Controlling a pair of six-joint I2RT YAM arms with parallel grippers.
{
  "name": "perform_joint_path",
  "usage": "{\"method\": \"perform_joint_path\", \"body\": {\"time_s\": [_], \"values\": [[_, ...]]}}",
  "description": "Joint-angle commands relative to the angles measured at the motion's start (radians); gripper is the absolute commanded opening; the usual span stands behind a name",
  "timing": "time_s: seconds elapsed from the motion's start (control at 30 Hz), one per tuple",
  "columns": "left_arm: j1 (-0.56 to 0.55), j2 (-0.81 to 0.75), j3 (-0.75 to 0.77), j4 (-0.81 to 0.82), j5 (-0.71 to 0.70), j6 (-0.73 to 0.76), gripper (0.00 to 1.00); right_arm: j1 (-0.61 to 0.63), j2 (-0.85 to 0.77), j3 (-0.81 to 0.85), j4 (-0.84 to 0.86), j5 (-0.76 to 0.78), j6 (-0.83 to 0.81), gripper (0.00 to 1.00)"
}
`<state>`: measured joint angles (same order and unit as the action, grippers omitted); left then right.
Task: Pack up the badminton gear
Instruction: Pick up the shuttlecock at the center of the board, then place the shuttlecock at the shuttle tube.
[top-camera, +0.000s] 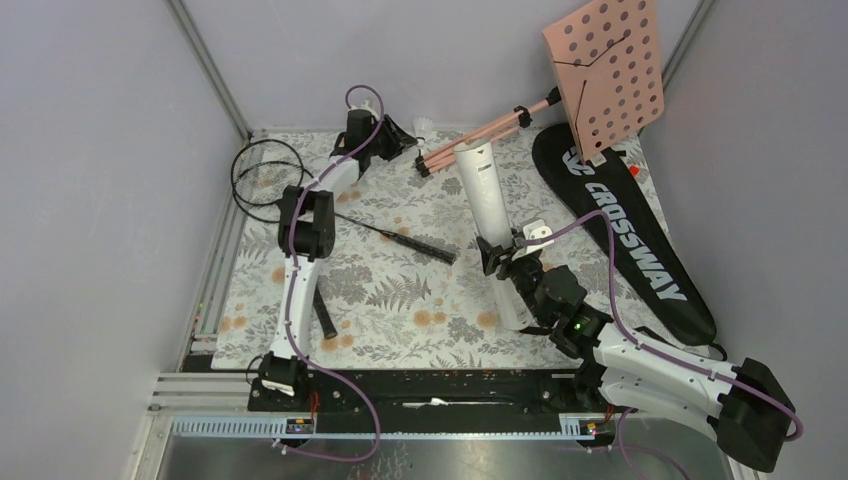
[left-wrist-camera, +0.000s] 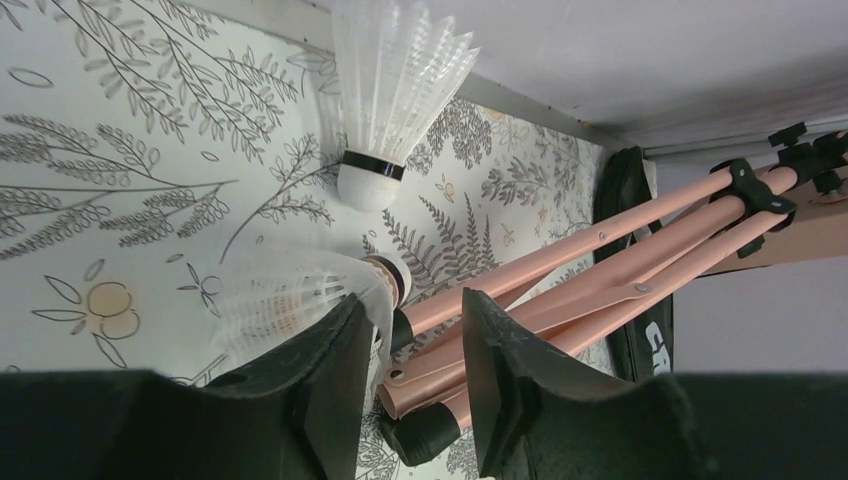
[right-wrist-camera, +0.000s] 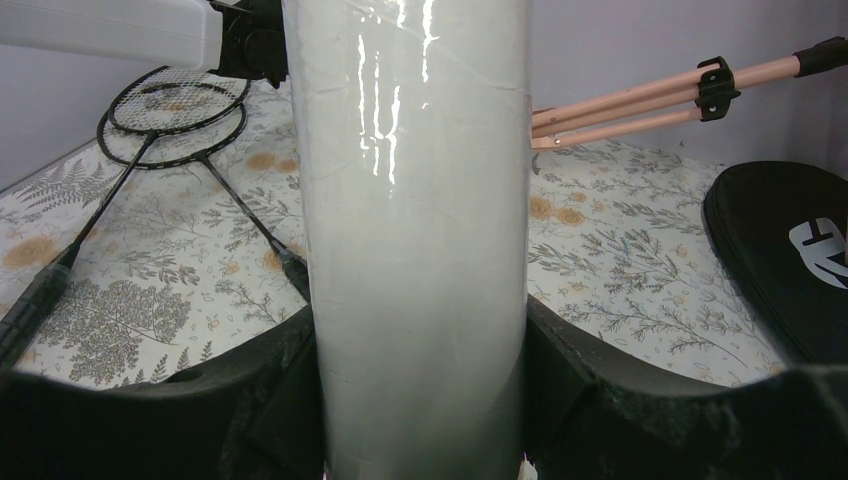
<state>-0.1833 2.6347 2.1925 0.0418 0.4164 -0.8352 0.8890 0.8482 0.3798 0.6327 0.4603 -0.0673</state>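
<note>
My right gripper (top-camera: 510, 256) is shut on the long white tube (top-camera: 484, 195), which stands upright on the mat; in the right wrist view the tube (right-wrist-camera: 420, 200) fills the gap between both fingers. My left gripper (top-camera: 397, 137) is open at the far edge. In the left wrist view it (left-wrist-camera: 415, 370) hangs over the pink tripod leg ends, with one white shuttlecock (left-wrist-camera: 290, 295) lying against its left finger and another (left-wrist-camera: 395, 90) standing beyond. Two black rackets (top-camera: 262, 175) lie at the far left. The black CROSSWAY bag (top-camera: 625, 235) lies at the right.
The pink perforated music stand (top-camera: 606, 70) leans at the back right, its folded tripod legs (top-camera: 480, 135) reaching toward my left gripper. Grey walls close in on the left, back and right. A floral mat (top-camera: 400, 300) covers the table.
</note>
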Motion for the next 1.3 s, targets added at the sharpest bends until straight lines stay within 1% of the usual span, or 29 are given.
{"method": "perform_joint_path", "body": {"time_s": [0.0,0.03,0.1,0.17,0.2,0.27,0.37,0.47,0.53,0.63,0.7,0.77,0.83,0.93,1.0,1.03,1.1,1.17,1.2,1.27], "values": [[-0.004,-0.005,0.045,-0.019,0.014,0.026,0.38,-0.009,-0.004,0.040,0.062,0.019,-0.005,0.27],[-0.004,-0.008,0.042,-0.020,0.012,0.029,0.34,-0.009,-0.004,0.039,0.061,0.016,-0.004,0.27],[-0.005,-0.027,0.025,-0.019,-0.005,0.034,0.21,-0.009,-0.008,0.038,0.061,0.012,-0.002,0.27],[-0.004,-0.052,0.003,-0.005,-0.022,0.036,0.05,-0.009,-0.010,0.037,0.061,0.011,-0.005,0.27],[-0.004,-0.068,-0.002,-0.003,-0.029,0.041,0.00,-0.009,-0.011,0.036,0.059,0.010,-0.008,0.27],[-0.004,-0.104,-0.005,-0.012,-0.039,0.055,0.00,-0.009,-0.009,0.030,0.067,-0.013,-0.031,0.27],[-0.001,-0.193,-0.007,-0.039,-0.034,0.087,0.00,-0.009,0.008,0.001,0.149,-0.065,-0.080,0.26],[0.000,-0.337,-0.044,-0.092,-0.027,0.145,0.00,-0.009,0.026,-0.003,0.188,-0.117,-0.106,0.25],[0.002,-0.454,-0.094,-0.098,0.025,0.181,0.00,-0.009,0.048,-0.016,0.256,-0.164,-0.132,0.25],[0.003,-0.646,-0.171,-0.131,0.116,0.237,0.00,-0.009,0.112,-0.040,0.416,-0.201,-0.170,0.25],[0.002,-0.764,-0.198,-0.169,0.162,0.273,0.00,-0.009,0.168,-0.055,0.559,-0.208,-0.197,0.24],[0.002,-0.865,-0.204,-0.213,0.237,0.300,0.00,-0.009,0.234,-0.071,0.726,-0.219,-0.224,0.23],[0.002,-0.942,-0.184,-0.276,0.331,0.315,0.00,-0.010,0.288,-0.073,0.832,-0.238,-0.230,0.22],[0.002,-1.028,-0.140,-0.346,0.523,0.303,0.00,-0.010,0.306,-0.066,0.845,-0.285,-0.205,0.22],[-0.005,-1.069,-0.123,-0.354,0.658,0.262,0.00,-0.009,0.299,-0.069,0.846,-0.313,-0.194,0.22],[-0.010,-1.084,-0.112,-0.368,0.709,0.251,0.00,-0.009,0.296,-0.071,0.846,-0.324,-0.199,0.22],[-0.025,-1.118,-0.098,-0.426,0.773,0.277,0.00,-0.009,0.279,-0.078,0.846,-0.357,-0.224,0.22],[-0.049,-1.160,-0.102,-0.529,0.775,0.386,0.00,-0.009,0.256,-0.089,0.844,-0.393,-0.247,0.22],[-0.067,-1.183,-0.109,-0.591,0.747,0.458,0.00,-0.009,0.241,-0.096,0.844,-0.419,-0.263,0.22],[-0.118,-1.232,-0.129,-0.704,0.643,0.605,0.00,-0.009,0.223,-0.115,0.844,-0.469,-0.292,0.22]]}}
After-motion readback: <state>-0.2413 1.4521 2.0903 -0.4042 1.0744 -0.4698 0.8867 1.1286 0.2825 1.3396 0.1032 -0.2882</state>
